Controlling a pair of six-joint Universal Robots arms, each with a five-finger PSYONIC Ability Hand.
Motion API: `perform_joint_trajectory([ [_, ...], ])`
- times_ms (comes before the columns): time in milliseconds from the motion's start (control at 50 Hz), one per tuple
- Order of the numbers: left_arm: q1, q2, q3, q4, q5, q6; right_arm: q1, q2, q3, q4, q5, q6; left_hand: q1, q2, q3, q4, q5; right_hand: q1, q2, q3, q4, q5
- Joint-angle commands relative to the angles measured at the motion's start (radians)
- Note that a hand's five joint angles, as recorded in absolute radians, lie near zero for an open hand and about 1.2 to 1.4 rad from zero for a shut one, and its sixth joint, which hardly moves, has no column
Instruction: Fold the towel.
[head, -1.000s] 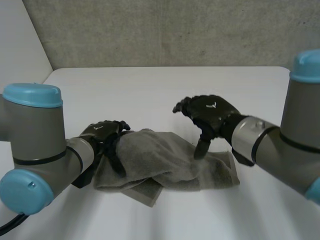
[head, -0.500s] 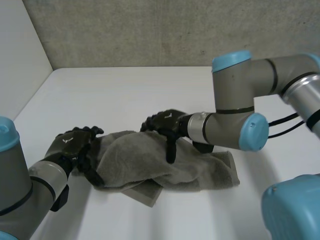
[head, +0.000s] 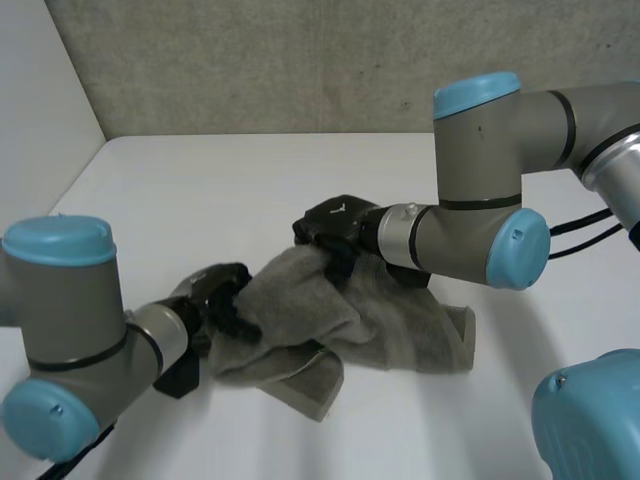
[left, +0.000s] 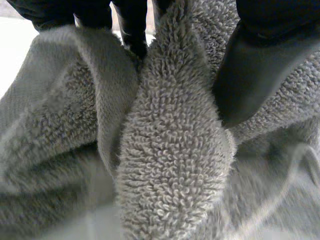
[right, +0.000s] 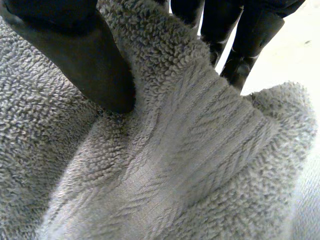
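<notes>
A grey terry towel (head: 350, 320) lies bunched on the white table (head: 250, 190). My left hand (head: 215, 295) is at the towel's left edge, and in the left wrist view its fingers (left: 132, 25) and thumb pinch a fold of the towel (left: 170, 150). My right hand (head: 335, 228) is at the towel's far edge near the middle, lifting a peak of cloth. In the right wrist view its thumb (right: 80, 55) and fingers (right: 245, 45) clamp a ridge of the towel (right: 190, 140).
A grey wall (head: 300, 60) runs behind the table and a white panel (head: 40, 100) stands at the left. My right arm (head: 480, 230) reaches across above the towel's right part.
Both hands have closed on the towel. The left hand moved right onto the left edge. The right hand has pulled the far edge up into a peak.
</notes>
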Motion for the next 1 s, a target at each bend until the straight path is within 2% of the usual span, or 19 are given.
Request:
perform_joint_trajectory([
  [20, 0.004, -0.033, 0.184, 0.048, -0.050, 0.011, -0.010, -0.048, -0.018, -0.117, 0.057, -0.003, 0.079, 0.084, 0.028, 0.056, 0.076, 0.100, 0.133, 0.107, 0.061, 0.107],
  [60, 0.004, -0.035, 0.250, 0.056, -0.076, 0.012, -0.010, -0.089, -0.046, -0.255, 0.090, 0.001, 0.079, 0.084, 0.028, 0.056, 0.076, 0.100, 0.133, 0.107, 0.061, 0.107],
  [80, 0.004, -0.034, 0.317, 0.060, -0.105, 0.014, -0.010, -0.089, -0.046, -0.255, 0.091, 0.001, 0.079, 0.084, 0.028, 0.056, 0.076, 0.100, 0.133, 0.107, 0.061, 0.107],
  [120, 0.004, -0.023, 0.382, 0.068, -0.133, 0.014, -0.001, -0.141, -0.038, -0.428, 0.106, 0.010, 0.079, 0.084, 0.028, 0.056, 0.076, 0.100, 0.133, 0.107, 0.061, 0.107],
  [140, -0.002, -0.012, 0.444, 0.083, -0.162, 0.014, -0.001, -0.141, -0.038, -0.429, 0.106, 0.011, 0.079, 0.084, 0.028, 0.056, 0.076, 0.100, 0.133, 0.107, 0.061, 0.107],
  [200, -0.006, -0.004, 0.497, 0.109, -0.184, 0.011, -0.004, -0.236, 0.026, -0.612, 0.117, 0.038, 0.079, 0.084, 0.028, 0.056, 0.076, 0.100, 0.133, 0.107, 0.061, 0.107],
  [220, -0.012, 0.018, 0.537, 0.147, -0.200, 0.000, -0.007, -0.306, 0.076, -0.699, 0.121, 0.065, 0.079, 0.084, 0.028, 0.056, 0.076, 0.100, 0.133, 0.107, 0.061, 0.107],
  [240, -0.025, 0.063, 0.561, 0.189, -0.213, -0.003, -0.007, -0.307, 0.077, -0.700, 0.121, 0.066, 0.079, 0.084, 0.028, 0.056, 0.076, 0.100, 0.133, 0.107, 0.061, 0.107],
  [280, -0.034, 0.107, 0.571, 0.230, -0.219, 0.006, -0.013, -0.437, 0.173, -0.851, 0.149, 0.110, 0.079, 0.084, 0.028, 0.056, 0.076, 0.100, 0.133, 0.107, 0.061, 0.107],
  [340, -0.048, 0.170, 0.559, 0.310, -0.222, 0.014, -0.025, -0.479, 0.225, -0.921, 0.157, 0.115, 0.079, 0.084, 0.028, 0.056, 0.076, 0.100, 0.133, 0.107, 0.061, 0.107],
  [400, -0.052, 0.200, 0.534, 0.356, -0.218, 0.014, -0.029, -0.480, 0.236, -0.910, 0.152, 0.112, 0.079, 0.084, 0.028, 0.056, 0.076, 0.100, 0.133, 0.107, 0.061, 0.107],
  [480, -0.052, 0.201, 0.473, 0.358, -0.214, 0.015, -0.030, -0.473, 0.291, -0.782, 0.121, 0.048, 0.079, 0.084, 0.028, 0.056, 0.076, 0.087, 0.119, 0.094, 0.047, 0.094],
  [500, -0.052, 0.197, 0.429, 0.355, -0.213, 0.017, -0.029, -0.462, 0.314, -0.724, 0.102, -0.009, 0.079, 0.084, 0.028, 0.056, 0.076, -0.070, -0.038, -0.063, -0.110, -0.063],
  [560, -0.052, 0.178, 0.323, 0.355, -0.201, 0.036, -0.024, -0.442, 0.341, -0.667, 0.081, -0.080, 0.079, 0.084, 0.028, 0.056, 0.076, -0.192, -0.160, -0.185, -0.232, -0.185],
  [580, -0.052, 0.178, 0.322, 0.355, -0.201, 0.037, -0.018, -0.421, 0.374, -0.618, 0.072, -0.157, 0.079, 0.084, 0.028, 0.056, 0.076, -0.288, -0.256, -0.281, -0.328, -0.281],
  [600, -0.051, 0.152, 0.268, 0.355, -0.192, 0.062, -0.018, -0.405, 0.412, -0.572, 0.066, -0.228, 0.079, 0.084, 0.028, 0.056, 0.076, -0.408, -0.376, -0.401, -0.448, -0.401],
  [660, -0.037, 0.105, 0.156, 0.361, -0.159, 0.137, -0.016, -0.385, 0.518, -0.516, 0.057, -0.307, 0.079, 0.084, 0.028, 0.056, 0.076, -0.518, -0.486, -0.511, -0.557, -0.511],
  [840, -0.034, -0.053, -0.065, 0.352, -0.106, 0.317, -0.016, -0.333, 0.795, -0.596, 0.068, -0.293, 0.012, 0.017, -0.039, -0.011, 0.009, -0.512, -0.480, -0.505, -0.552, -0.505],
  [1000, -0.023, -0.002, -0.101, 0.341, -0.107, 0.351, -0.025, -0.359, 0.873, -0.616, 0.100, -0.275, -0.043, -0.039, -0.095, -0.067, -0.047, -0.568, -0.536, -0.561, -0.607, -0.561],
])
